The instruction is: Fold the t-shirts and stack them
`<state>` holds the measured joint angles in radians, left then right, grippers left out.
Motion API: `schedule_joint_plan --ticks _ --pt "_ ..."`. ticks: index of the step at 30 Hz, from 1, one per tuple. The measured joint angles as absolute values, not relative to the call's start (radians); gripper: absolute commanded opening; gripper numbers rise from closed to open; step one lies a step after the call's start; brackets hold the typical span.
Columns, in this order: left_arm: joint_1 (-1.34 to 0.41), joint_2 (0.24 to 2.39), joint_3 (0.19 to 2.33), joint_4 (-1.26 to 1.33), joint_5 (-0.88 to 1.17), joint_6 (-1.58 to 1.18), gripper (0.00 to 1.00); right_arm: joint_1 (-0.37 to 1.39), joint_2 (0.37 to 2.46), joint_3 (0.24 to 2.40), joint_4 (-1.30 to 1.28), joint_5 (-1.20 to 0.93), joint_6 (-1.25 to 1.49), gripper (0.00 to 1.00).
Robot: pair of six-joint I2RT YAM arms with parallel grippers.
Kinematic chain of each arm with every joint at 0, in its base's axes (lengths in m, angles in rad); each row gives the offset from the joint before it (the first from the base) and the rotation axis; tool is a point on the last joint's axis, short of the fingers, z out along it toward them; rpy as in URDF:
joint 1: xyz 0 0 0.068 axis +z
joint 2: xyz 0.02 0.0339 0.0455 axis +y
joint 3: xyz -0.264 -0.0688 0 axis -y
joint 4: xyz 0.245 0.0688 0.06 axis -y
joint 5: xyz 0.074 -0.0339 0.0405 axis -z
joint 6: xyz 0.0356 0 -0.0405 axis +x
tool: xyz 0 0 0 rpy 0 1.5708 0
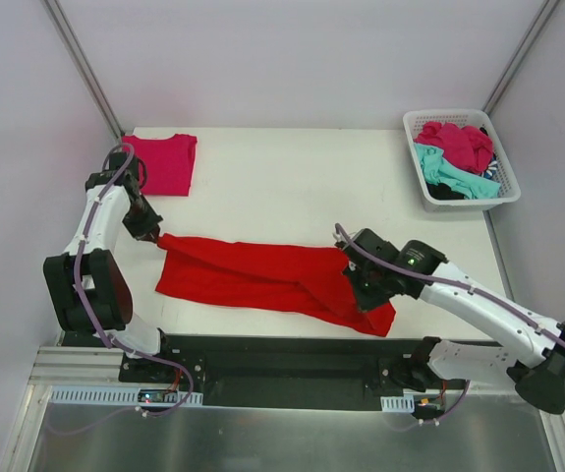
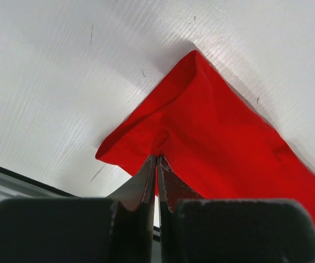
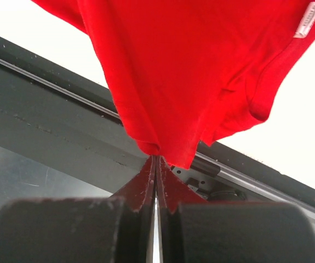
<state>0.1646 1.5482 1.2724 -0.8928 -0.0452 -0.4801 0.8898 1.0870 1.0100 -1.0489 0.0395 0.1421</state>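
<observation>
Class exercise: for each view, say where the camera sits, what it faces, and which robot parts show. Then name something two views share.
Top external: above and behind the arms, looking down at the table; both arms show, left gripper and right gripper pinching the red t-shirt.
Left wrist: on the left wrist, looking along its shut fingers at a shirt corner.
Right wrist: on the right wrist, looking past its shut fingers at red cloth and the black rail.
Shared: all show the red t-shirt.

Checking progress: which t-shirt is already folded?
The magenta-pink t-shirt at the far-left corner, a neat rectangle; the red t-shirt lies stretched out, the others heaped in the basket.
</observation>
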Motion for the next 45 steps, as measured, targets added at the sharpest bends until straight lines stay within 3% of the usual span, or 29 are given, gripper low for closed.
schedule_joint_plan --ticks 17,19,20,29,30,34,40,45 --pt "0.171 1.626 1.209 -0.821 -0.027 -0.48 0.01 1.038 1.323 0.966 -0.892 0.017 0.197 0.01" --pt "0.174 1.638 1.209 -0.818 -0.023 -0.479 0.18 1.05 1.357 0.966 -0.876 0.011 0.199 0.01" --pt "0.179 1.645 1.209 -0.817 -0.021 -0.476 0.2 1.056 1.376 0.967 -0.868 0.007 0.199 0.01" --pt "0.185 1.695 1.214 -0.819 0.037 -0.466 0.34 1.087 1.468 1.0 -0.843 0.012 0.206 0.21" --pt "0.185 1.695 1.222 -0.825 0.044 -0.465 0.34 1.087 1.468 1.014 -0.848 0.019 0.205 0.27" --pt "0.182 1.683 1.286 -0.85 0.05 -0.461 0.35 1.086 1.468 1.106 -0.881 0.059 0.196 0.33" --pt "0.133 1.591 1.375 -0.878 0.052 -0.459 0.35 1.063 1.485 1.264 -0.91 0.117 0.168 0.32" --pt "0.031 1.56 1.369 -0.888 0.05 -0.46 0.35 0.975 1.518 1.266 -0.89 0.136 0.155 0.3"
